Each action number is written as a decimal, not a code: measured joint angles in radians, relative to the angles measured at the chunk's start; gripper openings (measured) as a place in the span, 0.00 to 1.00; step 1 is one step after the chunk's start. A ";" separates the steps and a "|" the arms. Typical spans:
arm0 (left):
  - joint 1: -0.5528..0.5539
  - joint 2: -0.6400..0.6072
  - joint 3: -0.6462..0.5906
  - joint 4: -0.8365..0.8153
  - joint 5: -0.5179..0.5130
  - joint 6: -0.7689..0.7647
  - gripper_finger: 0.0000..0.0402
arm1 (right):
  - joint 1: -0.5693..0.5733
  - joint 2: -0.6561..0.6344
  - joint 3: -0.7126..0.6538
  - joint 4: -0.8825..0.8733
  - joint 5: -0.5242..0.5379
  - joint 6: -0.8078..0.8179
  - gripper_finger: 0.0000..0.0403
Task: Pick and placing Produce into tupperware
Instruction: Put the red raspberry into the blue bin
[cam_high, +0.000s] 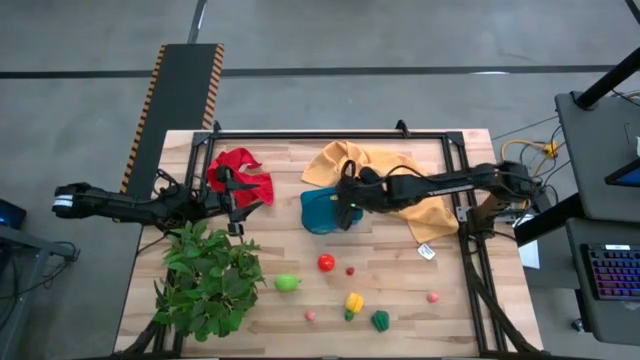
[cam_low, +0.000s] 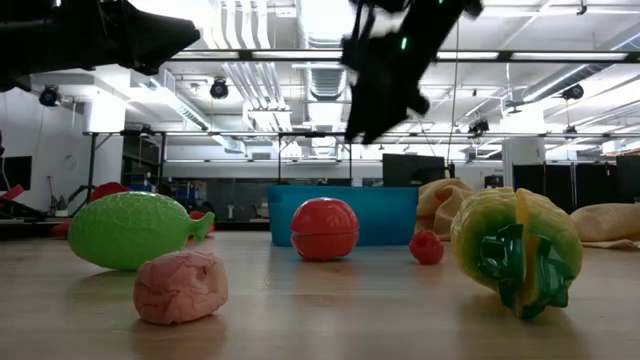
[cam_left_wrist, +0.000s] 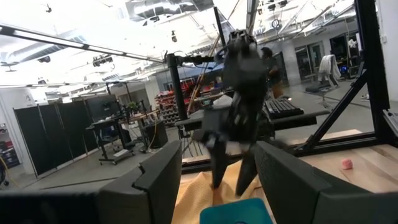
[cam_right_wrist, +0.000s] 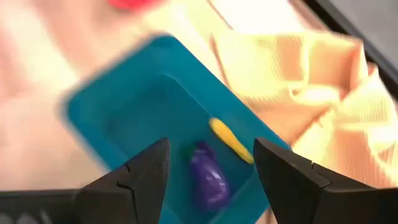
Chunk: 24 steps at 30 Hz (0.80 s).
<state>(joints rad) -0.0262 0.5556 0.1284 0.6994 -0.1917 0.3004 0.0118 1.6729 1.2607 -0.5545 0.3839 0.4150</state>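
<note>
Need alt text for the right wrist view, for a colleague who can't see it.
A teal container fills the view, holding a purple toy vegetable and a thin yellow one. The right pincer hangs open above it, with a mustard-yellow cloth beside the container.

Overhead and table-level cameras share the tupperware (cam_high: 322, 212); the left wrist camera looks forward, the right one down.
</note>
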 joint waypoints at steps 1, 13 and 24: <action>0.000 0.000 0.000 0.000 0.000 0.000 0.47 | 0.017 -0.022 0.007 0.000 -0.001 -0.005 0.56; 0.000 0.011 0.001 -0.001 -0.004 0.002 0.47 | 0.321 -0.198 -0.032 0.016 -0.001 0.002 0.55; 0.000 0.016 0.003 0.001 -0.004 0.001 0.47 | 0.461 -0.010 -0.053 0.017 0.000 0.055 0.55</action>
<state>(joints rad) -0.0261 0.5713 0.1318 0.7000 -0.1959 0.3012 0.4726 1.6633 1.2072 -0.5376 0.3844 0.4701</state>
